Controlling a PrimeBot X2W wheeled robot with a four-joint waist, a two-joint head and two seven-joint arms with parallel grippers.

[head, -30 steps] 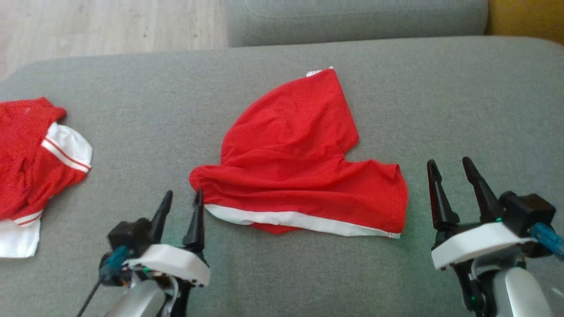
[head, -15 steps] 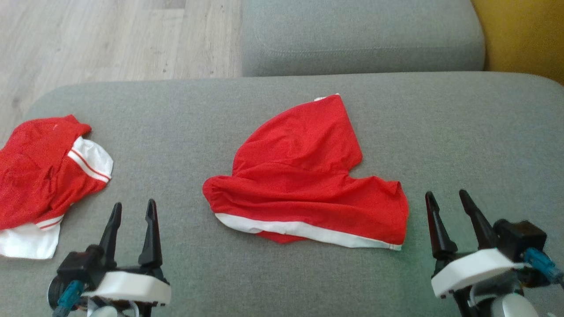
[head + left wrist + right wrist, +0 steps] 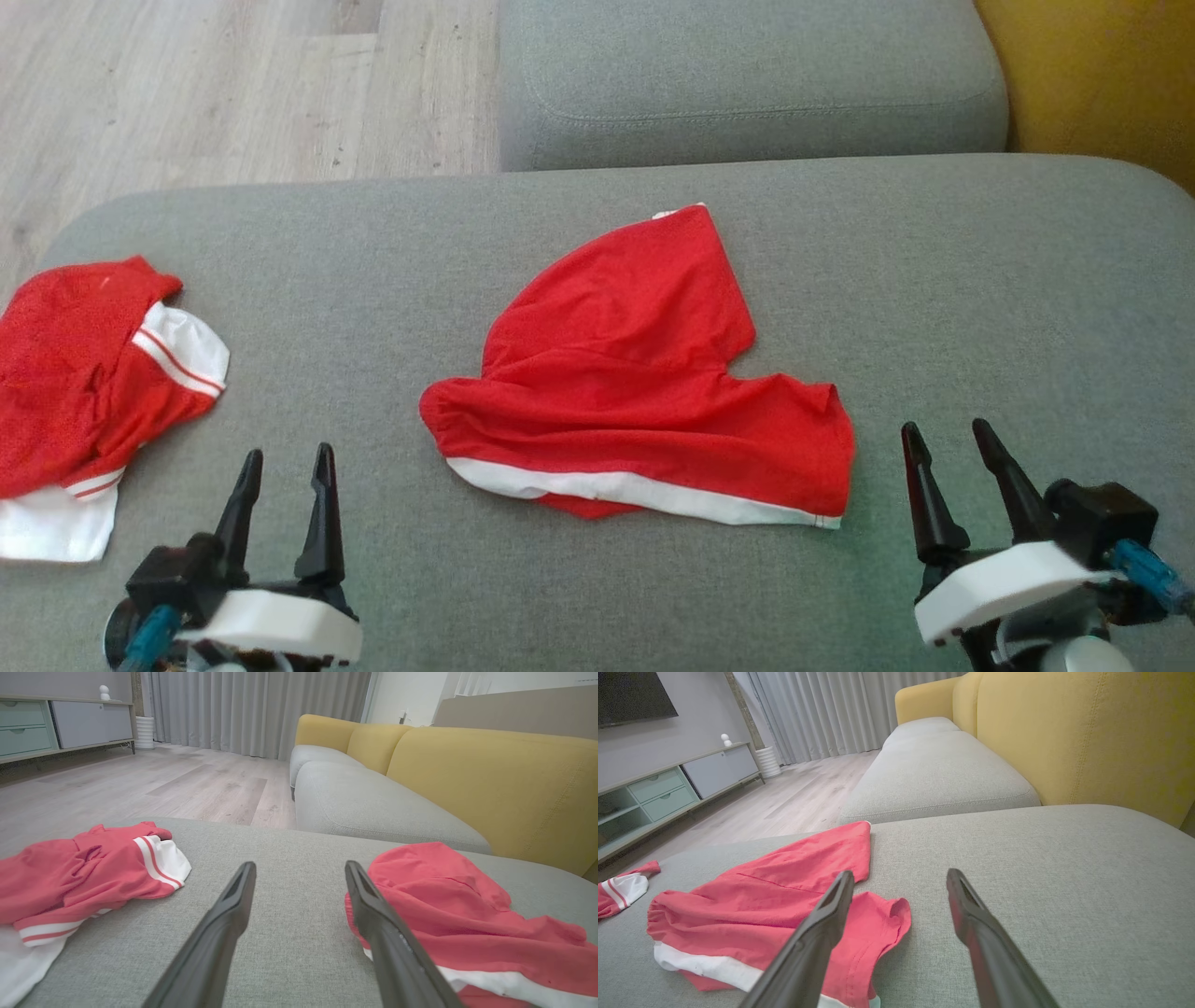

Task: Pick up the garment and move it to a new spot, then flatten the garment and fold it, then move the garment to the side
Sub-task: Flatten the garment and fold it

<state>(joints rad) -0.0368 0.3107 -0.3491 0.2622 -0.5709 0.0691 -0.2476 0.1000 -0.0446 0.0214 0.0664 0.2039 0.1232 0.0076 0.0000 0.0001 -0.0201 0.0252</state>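
garment point(image 3: 635, 401) lies rumpled on sofa point(image 3: 934, 280); flattening probably in hand. left pincer point(image 3: 288, 455) and right pincer point(image 3: 945, 427) stand apart, empty. next: grip its corners.

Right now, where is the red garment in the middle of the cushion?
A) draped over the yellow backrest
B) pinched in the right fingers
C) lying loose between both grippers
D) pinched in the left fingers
C: the red garment lies on the grey cushion, with the left gripper and right gripper both open and clear of it on either side.
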